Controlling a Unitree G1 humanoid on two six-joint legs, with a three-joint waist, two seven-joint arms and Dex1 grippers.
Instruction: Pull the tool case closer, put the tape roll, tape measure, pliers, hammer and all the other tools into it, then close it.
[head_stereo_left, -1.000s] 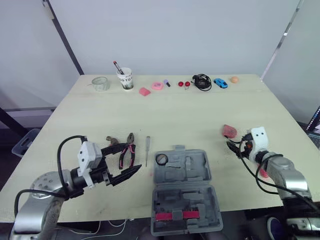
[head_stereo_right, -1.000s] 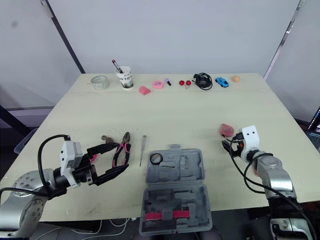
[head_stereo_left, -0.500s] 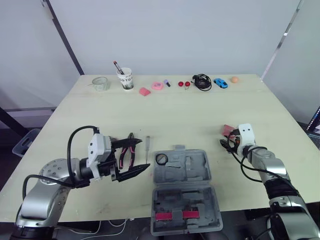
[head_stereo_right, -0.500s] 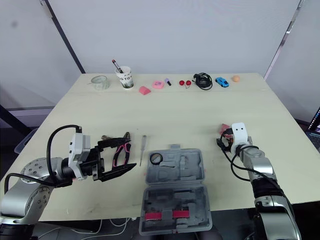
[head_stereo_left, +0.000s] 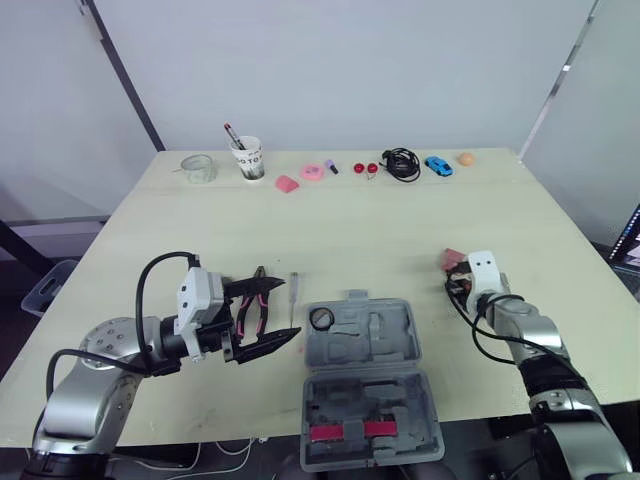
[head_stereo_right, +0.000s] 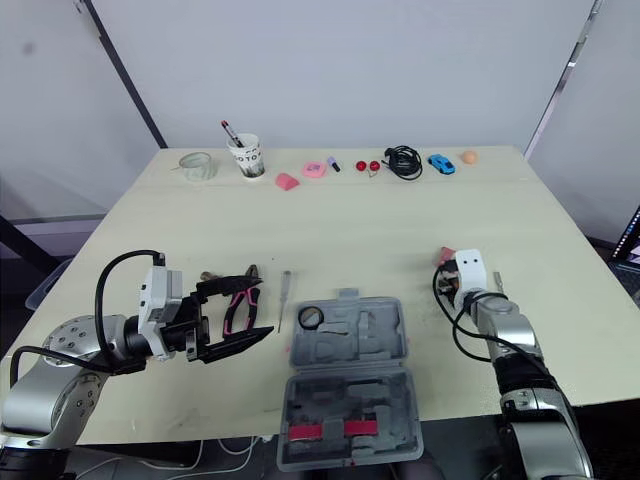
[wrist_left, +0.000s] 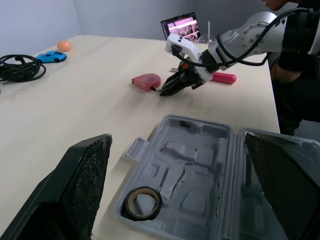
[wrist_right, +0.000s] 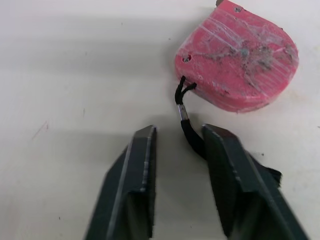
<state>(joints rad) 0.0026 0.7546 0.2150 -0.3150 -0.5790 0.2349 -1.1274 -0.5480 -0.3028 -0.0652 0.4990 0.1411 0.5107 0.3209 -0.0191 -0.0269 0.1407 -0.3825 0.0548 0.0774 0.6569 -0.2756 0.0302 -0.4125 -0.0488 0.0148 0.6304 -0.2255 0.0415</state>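
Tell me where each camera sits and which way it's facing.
Head eyes: forward and down at the table; left gripper and right gripper show.
Left wrist: along its own fingers, across the tool case toward the right gripper.
Right wrist: between its fingers, down at the tape measure.
Shared: head and left wrist both show the tape roll in the case.

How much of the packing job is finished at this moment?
Done: the open grey plastic tool case sits close, the black tape roll in it. In hand: nothing; the closing right gripper points at the pink tape measure. To do: pink-handled pliers, the screwdriver, closing.
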